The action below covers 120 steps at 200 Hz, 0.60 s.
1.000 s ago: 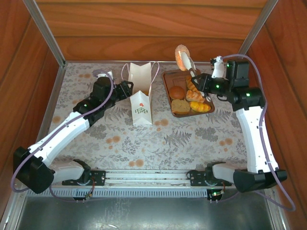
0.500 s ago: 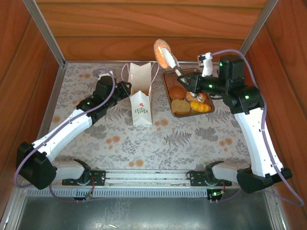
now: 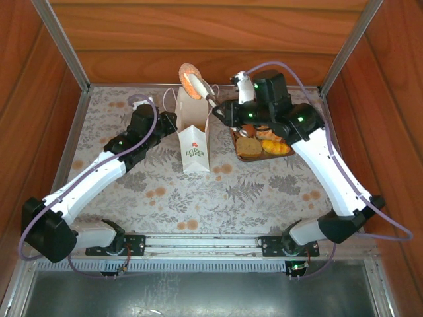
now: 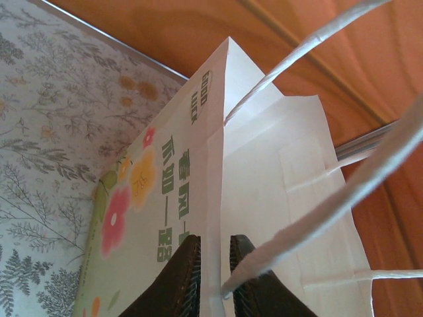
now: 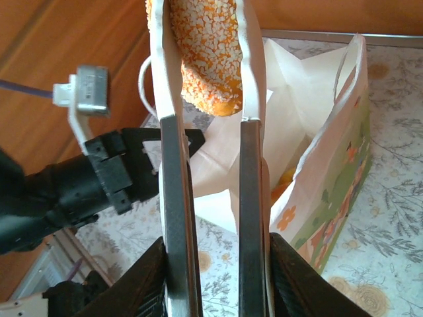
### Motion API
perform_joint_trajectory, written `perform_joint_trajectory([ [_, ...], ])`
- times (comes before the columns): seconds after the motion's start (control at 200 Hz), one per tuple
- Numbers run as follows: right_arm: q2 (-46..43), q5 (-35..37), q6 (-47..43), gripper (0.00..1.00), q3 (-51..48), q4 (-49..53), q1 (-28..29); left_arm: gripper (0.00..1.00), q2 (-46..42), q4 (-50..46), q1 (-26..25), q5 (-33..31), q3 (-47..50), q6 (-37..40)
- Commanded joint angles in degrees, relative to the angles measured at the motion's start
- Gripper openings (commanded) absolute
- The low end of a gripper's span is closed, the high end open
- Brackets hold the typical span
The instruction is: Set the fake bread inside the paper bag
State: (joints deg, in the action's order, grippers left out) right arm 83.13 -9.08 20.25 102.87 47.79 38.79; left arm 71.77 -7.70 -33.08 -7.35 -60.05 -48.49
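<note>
The white paper bag (image 3: 195, 146) stands upright mid-table with its mouth open. My left gripper (image 3: 177, 122) is at its left rim, and in the left wrist view the left gripper (image 4: 215, 277) is shut on a fold of the paper bag's wall (image 4: 264, 172). My right gripper (image 3: 228, 111) is shut on white tongs (image 5: 173, 198), whose tips pinch a crumb-coated ring of fake bread (image 3: 191, 71) above the bag's mouth. The right wrist view has the ring (image 5: 205, 53) over the bag (image 5: 330, 152), with something orange (image 5: 285, 185) inside. More fake bread (image 3: 249, 146) lies on the tray.
A brown tray (image 3: 264, 158) sits right of the bag, partly under the right arm. Looped cord handles (image 4: 317, 39) stick up from the bag's rim. Wooden walls and metal posts close in the table at the back and sides.
The right arm has swung left, carrying the ring in the tongs from above the tray to above the bag. The left gripper has closed on the bag's rim.
</note>
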Motion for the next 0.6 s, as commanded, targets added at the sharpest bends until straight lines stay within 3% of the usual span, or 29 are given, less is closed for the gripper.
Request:
perform_joint_trajectory([
  [0.0,1.08,5.47,-0.21,0.36,2.38,0.52,1.41,0.19,-1.39,0.81,-0.29,-1.01,-0.21,-0.07],
  [0.595,6.14,9.20,-1.74,0.37,2.02,5.43,4.26,0.16,-2.47,0.33,-0.25,-2.66,1.48,0.41],
])
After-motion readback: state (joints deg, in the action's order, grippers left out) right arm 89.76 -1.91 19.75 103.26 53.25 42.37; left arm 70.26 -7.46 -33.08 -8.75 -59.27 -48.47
